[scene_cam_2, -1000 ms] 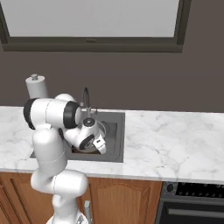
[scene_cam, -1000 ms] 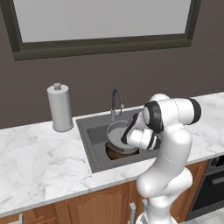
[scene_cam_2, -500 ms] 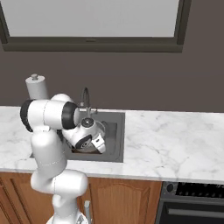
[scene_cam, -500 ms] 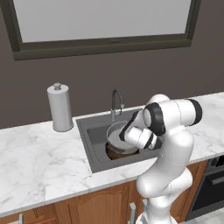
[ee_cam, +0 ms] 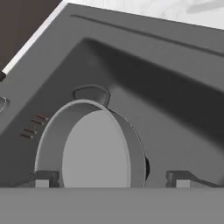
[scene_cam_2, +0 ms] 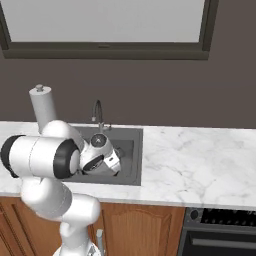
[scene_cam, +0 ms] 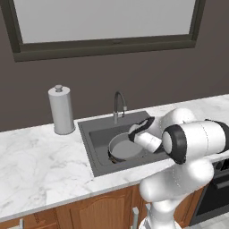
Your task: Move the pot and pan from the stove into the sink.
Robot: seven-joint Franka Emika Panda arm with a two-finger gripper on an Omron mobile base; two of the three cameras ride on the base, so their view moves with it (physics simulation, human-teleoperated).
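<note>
The pot (scene_cam: 123, 147) is showing plain grey metal inside a dark grey sink (scene_cam: 96, 141). The worktop (scene_cam: 40, 161) is showing white marble with grey veins. The paper roll (scene_cam: 61, 112) is looking pale grey, the cabinets (scene_cam: 98, 210) reddish-brown wood.

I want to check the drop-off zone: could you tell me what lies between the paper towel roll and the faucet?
In the left base view, only bare marble counter and the sink's dark left rim lie between the paper towel roll and the faucet.

Marble counter (scene_cam: 40, 161) carries a paper towel roll (scene_cam: 61, 110) left of the sink (scene_cam: 96, 143); pot (scene_cam: 121, 146) sits in the basin, perhaps atop the pan.
</note>
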